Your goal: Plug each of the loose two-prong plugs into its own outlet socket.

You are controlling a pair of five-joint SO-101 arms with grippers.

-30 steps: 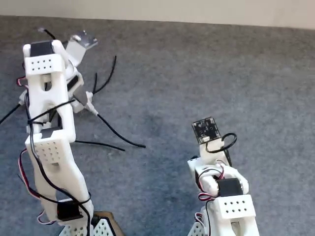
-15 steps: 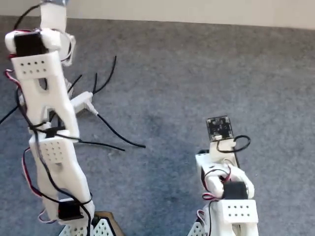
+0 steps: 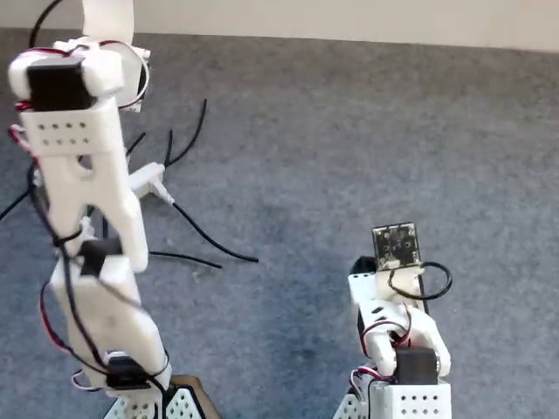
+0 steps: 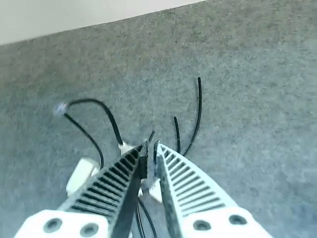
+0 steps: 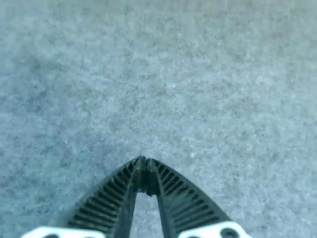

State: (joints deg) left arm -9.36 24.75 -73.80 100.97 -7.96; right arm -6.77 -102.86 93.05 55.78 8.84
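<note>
Plug [image 3: 148, 182] loose, left of frame; left gripper [image 4: 150, 148] pinched together; should open, then descend square over body.

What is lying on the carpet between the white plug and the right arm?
In the high view, one black cable trails from the white plug toward the right arm; past its end, bare grey carpet.
</note>
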